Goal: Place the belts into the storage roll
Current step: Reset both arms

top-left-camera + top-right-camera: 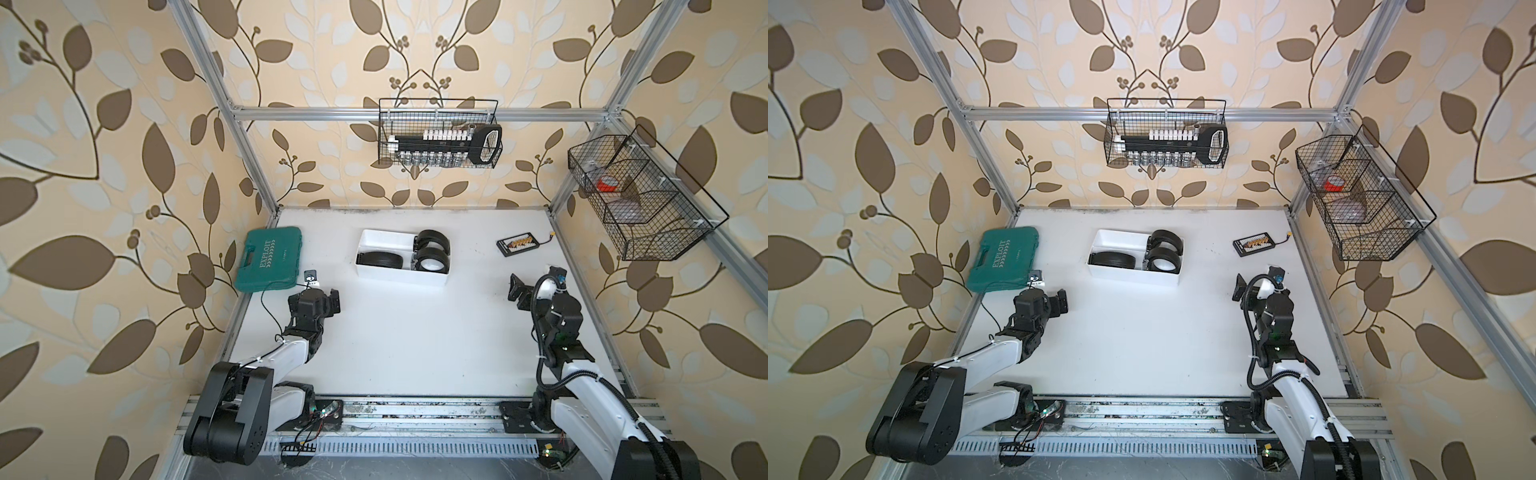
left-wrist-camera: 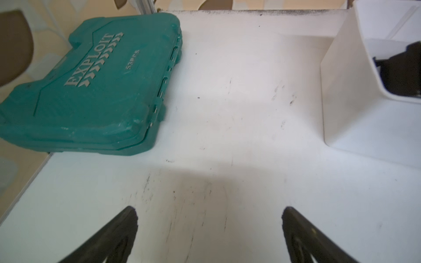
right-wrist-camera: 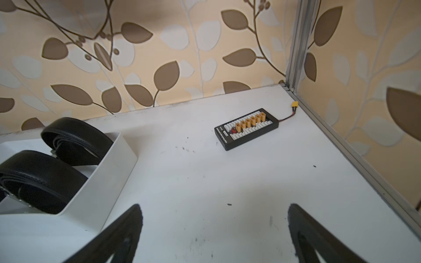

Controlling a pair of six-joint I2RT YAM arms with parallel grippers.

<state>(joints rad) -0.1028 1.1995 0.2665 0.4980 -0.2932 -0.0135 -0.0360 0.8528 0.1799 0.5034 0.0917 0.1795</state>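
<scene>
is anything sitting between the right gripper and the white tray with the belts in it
Nothing visible does. Only bare table lies between the open right gripper and the white tray, where the belts sit coiled. The black connector board lies off toward the far right corner, outside that path.

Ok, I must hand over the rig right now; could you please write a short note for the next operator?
Left gripper: open, empty, over the table near the green case.
Right gripper: open, empty, off the right end of the storage roll.
Belts: all three coiled inside the storage roll, one at its left, two at its right.
Done: every belt in view is stowed.
Left: apparently nothing; perhaps check that the coils sit firmly.
</scene>
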